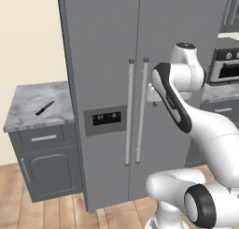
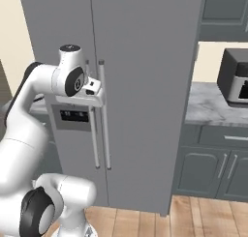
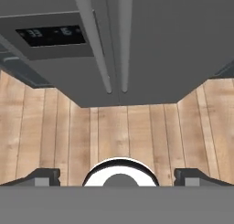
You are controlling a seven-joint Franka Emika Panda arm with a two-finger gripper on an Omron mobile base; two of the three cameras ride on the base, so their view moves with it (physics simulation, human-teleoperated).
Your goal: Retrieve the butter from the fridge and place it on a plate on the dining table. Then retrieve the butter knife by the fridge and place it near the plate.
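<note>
While the left base view had the fridge (image 1: 112, 83) shut and the butter knife (image 1: 45, 107) on the left cabinet (image 1: 28, 116), the right showed the gripper (image 2: 99, 96) near the handles (image 2: 101, 115), and the hand view showed fingers (image 3: 41, 176) wide, empty, so it could've missed the bar.

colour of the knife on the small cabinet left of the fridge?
All black: the butter knife lies on the marble cabinet top. Clearest in the left base view.

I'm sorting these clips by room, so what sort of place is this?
Most likely a home kitchen: a tall grey fridge, a marble-topped cabinet beside it with a knife on top, and an oven.
</note>
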